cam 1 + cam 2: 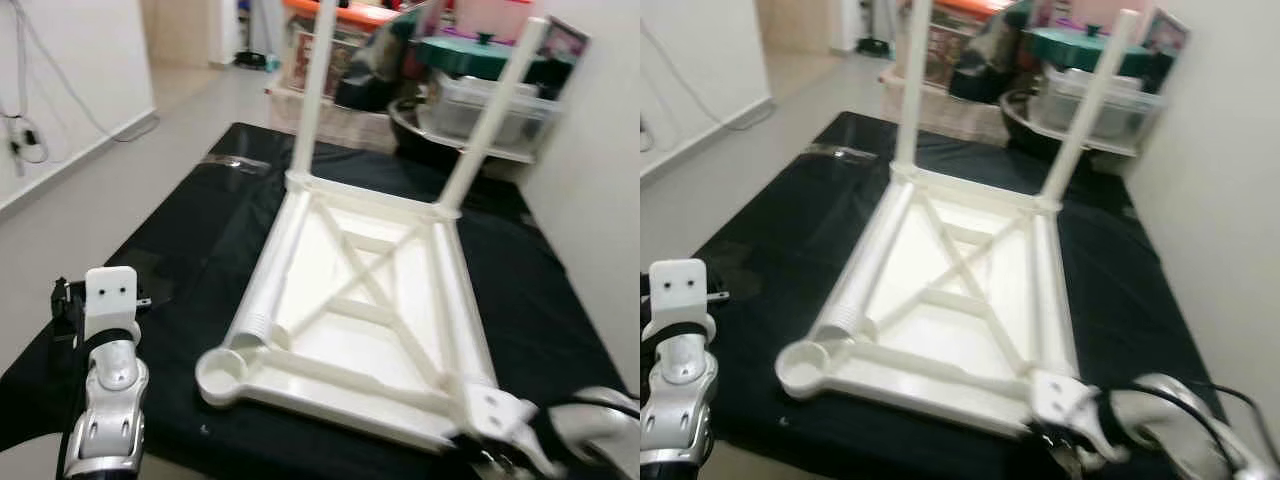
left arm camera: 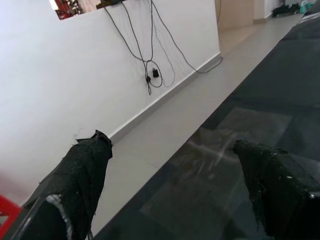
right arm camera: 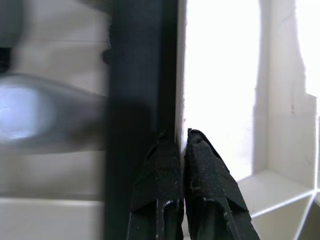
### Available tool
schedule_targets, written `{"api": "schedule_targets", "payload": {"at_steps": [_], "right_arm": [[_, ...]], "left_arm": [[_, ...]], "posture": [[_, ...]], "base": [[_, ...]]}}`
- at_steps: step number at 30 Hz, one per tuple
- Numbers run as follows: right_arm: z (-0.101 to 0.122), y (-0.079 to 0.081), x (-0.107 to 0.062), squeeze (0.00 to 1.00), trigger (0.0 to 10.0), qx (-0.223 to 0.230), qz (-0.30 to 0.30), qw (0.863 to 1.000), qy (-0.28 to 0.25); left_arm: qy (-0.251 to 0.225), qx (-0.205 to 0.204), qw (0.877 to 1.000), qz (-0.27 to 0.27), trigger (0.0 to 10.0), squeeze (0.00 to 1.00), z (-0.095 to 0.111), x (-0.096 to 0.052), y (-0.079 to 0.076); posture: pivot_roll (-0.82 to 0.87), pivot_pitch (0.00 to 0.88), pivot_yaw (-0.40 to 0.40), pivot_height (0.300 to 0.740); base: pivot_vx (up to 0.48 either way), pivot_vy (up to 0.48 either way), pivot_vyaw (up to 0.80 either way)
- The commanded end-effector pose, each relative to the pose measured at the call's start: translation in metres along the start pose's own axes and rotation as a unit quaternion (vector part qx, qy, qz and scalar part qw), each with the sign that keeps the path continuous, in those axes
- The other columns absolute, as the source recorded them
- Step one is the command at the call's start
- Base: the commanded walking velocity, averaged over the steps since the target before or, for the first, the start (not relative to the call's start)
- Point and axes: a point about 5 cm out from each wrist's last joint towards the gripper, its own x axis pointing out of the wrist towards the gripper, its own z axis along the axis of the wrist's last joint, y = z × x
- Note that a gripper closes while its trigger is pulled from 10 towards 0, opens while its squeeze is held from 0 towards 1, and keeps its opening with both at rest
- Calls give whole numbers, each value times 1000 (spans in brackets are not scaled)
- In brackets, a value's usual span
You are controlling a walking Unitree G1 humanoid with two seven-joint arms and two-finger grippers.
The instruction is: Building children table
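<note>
A white plastic children's table top lies upside down on a black-covered table. Two white legs stand upright in its far corner sockets. A third leg lies along its left side. The near-left corner socket is open and holds nothing. At the near-right corner my right gripper is shut, pinching the thin white rim of the table top. My left gripper hangs open above the black table's near-left edge, holding nothing.
Behind the black table stand storage boxes, a green lid and other clutter. A strip of clear tape is stuck at the far left of the cloth. Pale floor and a wall with cables are on the left, a wall on the right.
</note>
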Motion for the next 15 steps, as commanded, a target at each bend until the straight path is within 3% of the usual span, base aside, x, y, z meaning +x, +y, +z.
{"api": "schedule_targets", "payload": {"at_steps": [1,4,7,9,10,11,13,15], "right_arm": [[6,16,7,0,0,-14,54,998,-14],[6,33,6,0,0,-18,70,997,-16],[6,32,6,0,0,-21,59,998,-17],[7,25,7,0,0,-28,36,999,-18],[9,18,8,0,1294,-31,13,999,-22],[11,10,9,0,1294,-34,-13,999,-28],[16,-6,12,0,0,-22,-65,997,-44],[19,-11,13,0,0,-17,-81,995,-50]], "left_arm": [[10,-2,1000,-9,10000,0,-3,-2,-4],[13,-4,1000,-10,10000,0,-3,-2,-4],[14,-5,1000,-12,10000,0,-4,-2,-5],[15,-5,1000,-14,10000,0,-4,-2,-6],[17,-6,1000,-15,10000,0,-5,-2,-7],[17,-7,1000,-17,10000,0,-5,-2,-8],[18,-7,1000,-18,10000,0,-5,-2,-9],[19,-8,1000,-18,10000,0,-5,-3,-10]], "posture": [[166,0,-161,740],[162,0,-157,740],[159,0,-156,740],[159,0,-156,740],[163,0,-155,740],[169,0,-158,740],[174,0,-160,740],[174,0,-160,740]], "base": [[0,0,0],[0,0,0],[0,0,0],[0,0,0],[0,0,0],[0,0,0],[0,0,0],[0,0,0]]}}
